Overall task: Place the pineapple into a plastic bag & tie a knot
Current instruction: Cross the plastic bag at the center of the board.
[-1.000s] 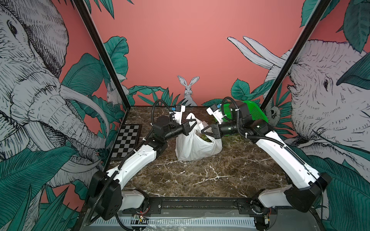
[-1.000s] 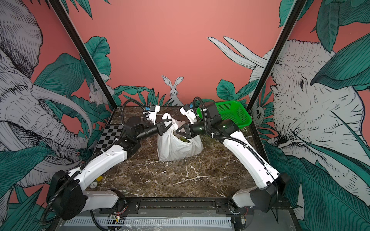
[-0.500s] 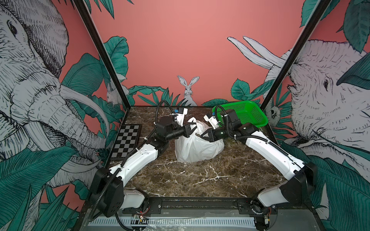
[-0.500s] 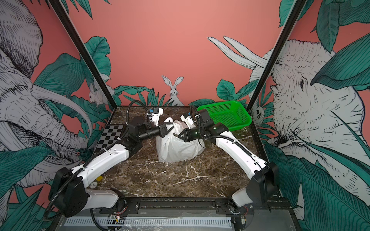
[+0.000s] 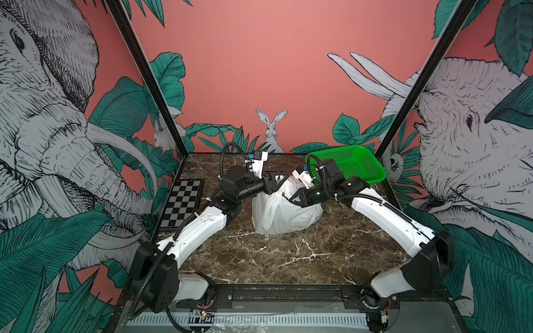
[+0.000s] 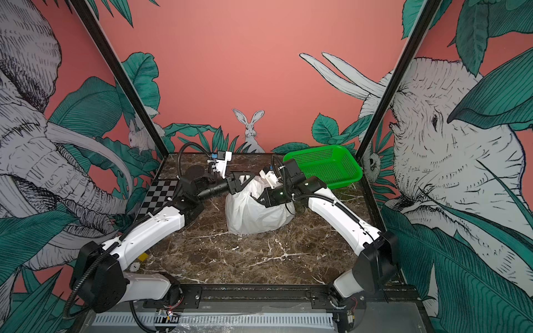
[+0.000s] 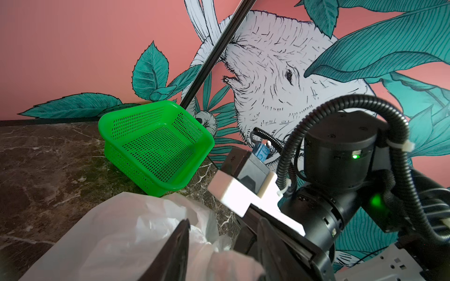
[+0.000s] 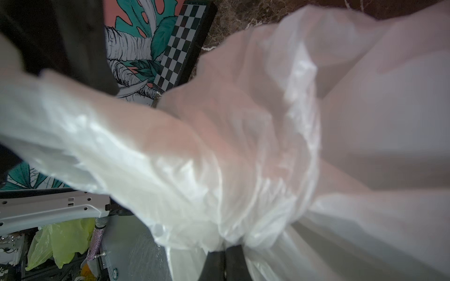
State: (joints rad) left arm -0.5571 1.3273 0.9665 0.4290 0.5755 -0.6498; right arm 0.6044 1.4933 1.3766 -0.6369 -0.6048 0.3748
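The brown marbled desk [image 5: 288, 259] fills the floor of the cell. The plastic bag [image 5: 282, 213] sits on it a little behind the middle, in both top views a full, rounded white heap with its crumpled top turned up between the two arms; I can't see what is inside it. Behind it, in the far corner on the robot's right, the green mesh basket [image 5: 354, 164] stands upright on the desk. A checkerboard [image 5: 181, 201] lies flat along the desk's left edge, well apart from the bag. The left gripper [image 7: 224, 223] reaches in over the bag's top from the left; in the left wrist view its jaws stand parted, loose film lying between them, not pinched. The right gripper [image 8: 225, 255] comes in from the other side, and in the right wrist view its jaws are closed tight on a gathered bunch of the bag's plastic
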